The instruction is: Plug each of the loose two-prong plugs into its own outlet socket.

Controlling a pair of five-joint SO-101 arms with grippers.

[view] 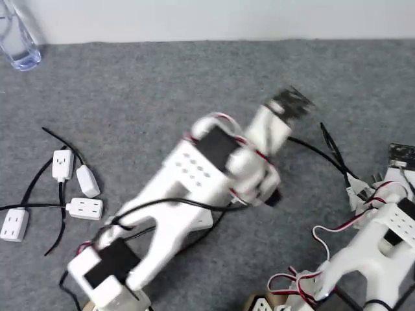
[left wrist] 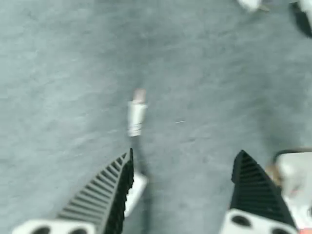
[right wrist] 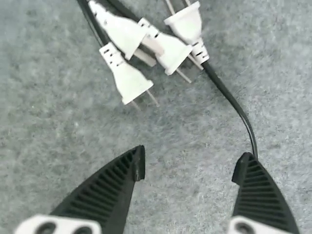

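Pincers first: L pincer [left wrist: 185,158] gapes wide over grey carpet [left wrist: 73,58], nothing between its jaws. R pincer [right wrist: 191,156] is spread just as wide, also holding nothing.

Now L to R across the high view. Far left you've got three white outlet sockets [view: 84,207] on black leads, w/ a white tapered body [view: 87,181] just beside one of them. Prob a plug; can't tell if it's seated.

Mid-table, the L arm [view: 194,168] lies stretched on a diagonal, right beside the sockets. Its wrist view has a small white piece [left wrist: 136,114] ahead of the jaws, too blurred to name.

Far right, the loose plugs [right wrist: 129,80] lie bunched, bodies touching, near your R pincer. The nearest one points its prongs [right wrist: 146,100] toward the jaws. Black cord [right wrist: 234,107] runs off beside them.

Expect these to be light, hard & smooth-shelled. The cord's prob stiffish & will tug or twist the plug. Take the nearest by the flat sides of its body, behind the prongs. Don't grab the thin prongs or the cord.
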